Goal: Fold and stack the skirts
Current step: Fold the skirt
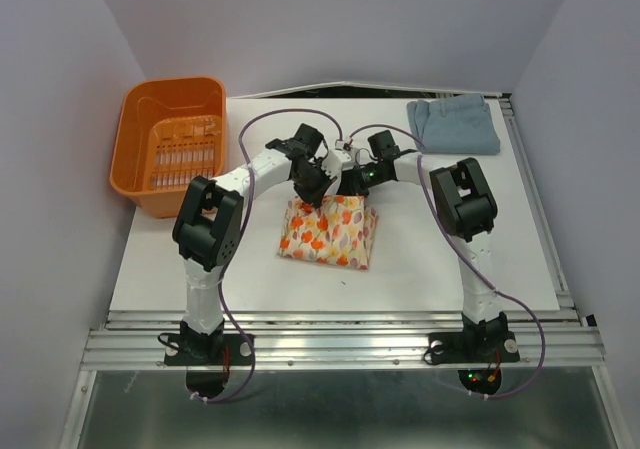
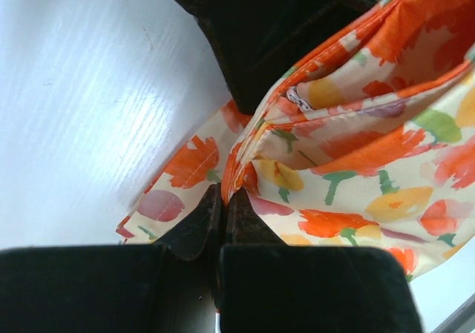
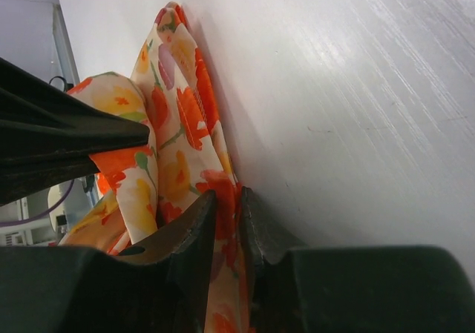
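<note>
The cream skirt with the orange, red and yellow flower print (image 1: 330, 234) lies folded at the middle of the table, its far edge lifted. My left gripper (image 1: 312, 195) is at that edge's left end. In the left wrist view its jaws (image 2: 223, 190) are shut on a fold of the floral skirt (image 2: 356, 170). My right gripper (image 1: 351, 185) is near the middle of the same edge. Its jaws (image 3: 225, 193) are part open around a strip of floral cloth (image 3: 178, 125). The light blue skirt (image 1: 453, 124) lies folded at the back right, apart from both grippers.
An orange plastic basket (image 1: 172, 144) stands at the table's back left corner. The two wrists nearly touch above the floral skirt. The white tabletop (image 1: 450, 254) ends at a metal rail (image 1: 340, 344) in front.
</note>
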`<action>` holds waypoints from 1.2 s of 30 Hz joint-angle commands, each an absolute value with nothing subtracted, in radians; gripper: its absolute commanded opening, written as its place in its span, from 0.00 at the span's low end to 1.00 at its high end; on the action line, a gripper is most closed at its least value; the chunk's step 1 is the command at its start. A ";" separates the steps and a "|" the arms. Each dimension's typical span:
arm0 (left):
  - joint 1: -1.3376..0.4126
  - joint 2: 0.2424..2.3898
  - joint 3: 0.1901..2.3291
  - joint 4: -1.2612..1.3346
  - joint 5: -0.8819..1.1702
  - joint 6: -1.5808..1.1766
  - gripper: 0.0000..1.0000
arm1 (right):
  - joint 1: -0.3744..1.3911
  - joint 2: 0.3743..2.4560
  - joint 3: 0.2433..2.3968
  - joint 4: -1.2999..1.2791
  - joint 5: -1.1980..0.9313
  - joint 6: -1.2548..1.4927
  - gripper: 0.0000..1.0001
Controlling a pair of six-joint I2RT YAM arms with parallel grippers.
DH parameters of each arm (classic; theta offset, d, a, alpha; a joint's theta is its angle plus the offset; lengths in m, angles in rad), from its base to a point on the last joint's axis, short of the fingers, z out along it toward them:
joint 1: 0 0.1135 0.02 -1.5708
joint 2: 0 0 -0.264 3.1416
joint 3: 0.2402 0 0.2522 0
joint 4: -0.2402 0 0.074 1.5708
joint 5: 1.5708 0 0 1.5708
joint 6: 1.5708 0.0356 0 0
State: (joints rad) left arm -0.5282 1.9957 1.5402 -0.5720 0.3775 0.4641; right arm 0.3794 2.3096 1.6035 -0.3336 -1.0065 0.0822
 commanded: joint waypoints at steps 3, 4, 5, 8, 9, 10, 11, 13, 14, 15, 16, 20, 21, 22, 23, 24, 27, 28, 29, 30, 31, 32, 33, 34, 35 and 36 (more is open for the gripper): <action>-0.526 1.971 1.531 -0.489 0.310 0.476 0.13 | 0.391 2.344 1.614 -0.374 -1.008 0.052 0.28; -0.526 1.968 1.526 -0.474 0.302 0.474 0.17 | 0.391 2.347 1.617 -0.377 -1.006 0.051 0.29; -0.526 1.968 1.523 -0.468 0.301 0.474 0.20 | 0.391 2.350 1.618 -0.380 -1.008 0.049 0.30; -0.526 1.962 1.519 -0.457 0.310 0.468 0.28 | 0.391 2.353 1.631 -0.393 -1.000 0.046 0.32; -0.526 1.957 1.514 -0.454 0.311 0.465 0.29 | 0.391 2.350 1.634 -0.396 -0.999 0.043 0.32; -0.525 1.950 1.509 -0.443 0.314 0.465 0.32 | 0.391 2.350 1.641 -0.403 -0.993 0.043 0.33; -0.525 1.930 1.505 -0.437 0.316 0.465 0.33 | 0.391 2.349 1.646 -0.405 -0.986 0.043 0.33; -0.525 1.913 1.506 -0.434 0.316 0.465 0.35 | 0.391 2.344 1.652 -0.413 -0.970 0.038 0.35; -0.523 1.893 1.508 -0.434 0.318 0.463 0.35 | 0.391 2.342 1.661 -0.416 -0.960 0.037 0.37; -0.523 1.887 1.512 -0.436 0.319 0.465 0.35 | 0.391 2.342 1.667 -0.426 -0.950 0.029 0.38; -0.522 1.872 1.517 -0.442 0.318 0.465 0.37 | 0.391 2.339 1.684 -0.433 -0.922 0.028 0.41; -0.511 1.826 1.532 -0.451 0.328 0.446 0.45 | 0.356 2.341 1.738 -0.471 -0.877 0.028 0.54; -0.505 1.816 1.537 -0.453 0.331 0.439 0.52 | 0.347 2.341 1.776 -0.494 -0.874 0.029 0.55; -0.500 1.809 1.540 -0.454 0.334 0.436 0.54 | 0.338 2.344 1.798 -0.505 -0.873 0.031 0.57; -0.497 1.792 1.543 -0.453 0.334 0.430 0.54 | 0.337 2.344 1.816 -0.512 -0.870 0.032 0.60; -0.492 1.784 1.545 -0.454 0.337 0.425 0.54 | 0.322 2.344 1.837 -0.531 -0.864 0.035 0.62; -0.471 1.755 1.542 -0.453 0.345 0.407 0.54 | 0.298 2.345 1.919 -0.552 -0.844 0.040 0.64; -0.454 1.738 1.539 -0.451 0.362 0.390 0.54 | 0.298 2.348 1.955 -0.564 -0.836 0.043 0.64; -0.443 1.727 1.534 -0.453 0.373 0.381 0.54 | 0.287 2.349 1.974 -0.572 -0.830 0.041 0.64; -0.434 1.715 1.519 -0.451 0.388 0.373 0.54 | 0.287 2.349 1.991 -0.583 -0.828 0.040 0.64; -0.420 1.691 1.506 -0.459 0.415 0.368 0.54 | 0.278 2.347 2.014 -0.604 -0.831 0.035 0.64; -0.417 1.675 1.493 -0.466 0.423 0.367 0.54 | 0.278 2.344 2.023 -0.617 -0.836 0.031 0.64; -0.417 1.661 1.452 -0.468 0.426 0.364 0.54 | 0.278 2.333 2.028 -0.644 -0.838 0.022 0.64; -0.417 1.645 1.425 -0.466 0.440 0.359 0.54 | 0.278 2.326 2.031 -0.656 -0.853 0.020 0.63; -0.417 1.614 1.396 -0.462 0.451 0.350 0.54 | 0.278 2.318 2.031 -0.666 -0.860 0.023 0.63; -0.417 1.600 1.341 -0.457 0.465 0.327 0.54 | 0.278 2.309 2.025 -0.675 -0.865 0.025 0.62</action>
